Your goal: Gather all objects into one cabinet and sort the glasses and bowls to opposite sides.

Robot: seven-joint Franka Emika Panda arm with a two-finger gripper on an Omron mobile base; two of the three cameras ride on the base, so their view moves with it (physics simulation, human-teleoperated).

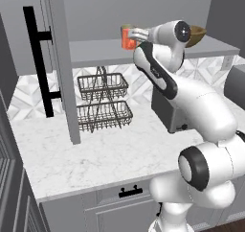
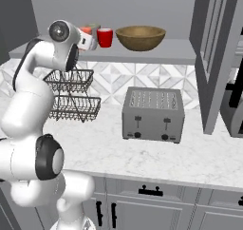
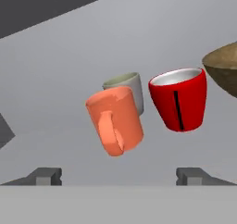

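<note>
Three cups share the cabinet shelf (image 2: 180, 51) with the wooden bowl (image 2: 140, 37): the red cup (image 3: 179, 99) sits just beside the bowl, the orange mug (image 3: 115, 120) sits on the far side of the red cup from the bowl, and the grey mug (image 3: 130, 87) stands right behind the orange mug. Your tool (image 3: 119, 176) is spread wide, its fingertips (image 3: 45, 176) apart on either side of the orange mug and pinching nothing. Below the bowl, a toaster (image 2: 153, 114) rests on the tabletop (image 2: 204, 158), with a wire rack (image 2: 73, 95) beside it.
</note>
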